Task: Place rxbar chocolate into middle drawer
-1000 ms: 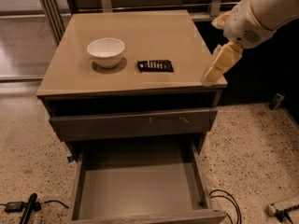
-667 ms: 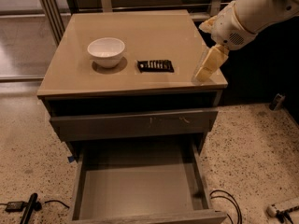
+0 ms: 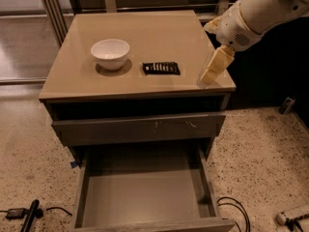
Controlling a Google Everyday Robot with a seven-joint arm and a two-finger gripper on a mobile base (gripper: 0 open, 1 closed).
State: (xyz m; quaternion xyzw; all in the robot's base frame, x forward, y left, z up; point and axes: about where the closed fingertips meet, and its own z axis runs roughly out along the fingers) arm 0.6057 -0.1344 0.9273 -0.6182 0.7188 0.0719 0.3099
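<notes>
My fingers (image 3: 212,70) hang over the right edge of the desk (image 3: 154,28), close to its front right corner, pointing down and a little toward 7 o'clock, with the tips well above the desk top. From this angle they read as one pale yellow wedge, so I cannot tell how far apart they stand; nothing is in them. My white arm (image 3: 263,11) comes in from the 2 o'clock corner of the view. The rxbar chocolate (image 3: 161,68) lies flat on the desk at about 9 o'clock from my fingers, near but clearly apart from them, its long side running parallel to the front edge. At 9 to 10 o'clock from the bar, just beside it, a white bowl (image 3: 110,53) stands upright. Below the desk top is a shut drawer front (image 3: 140,128) with pale scratch marks near its middle. Under that, at 6 o'clock from the bar, the middle drawer (image 3: 145,192) is pulled well out toward the camera, showing its plain grey floor and thick side walls. On the speckled floor (image 3: 260,153), a black cable (image 3: 232,210) loops near the drawer's right front corner, and a dark object with a cord (image 3: 29,214) lies at its left.
</notes>
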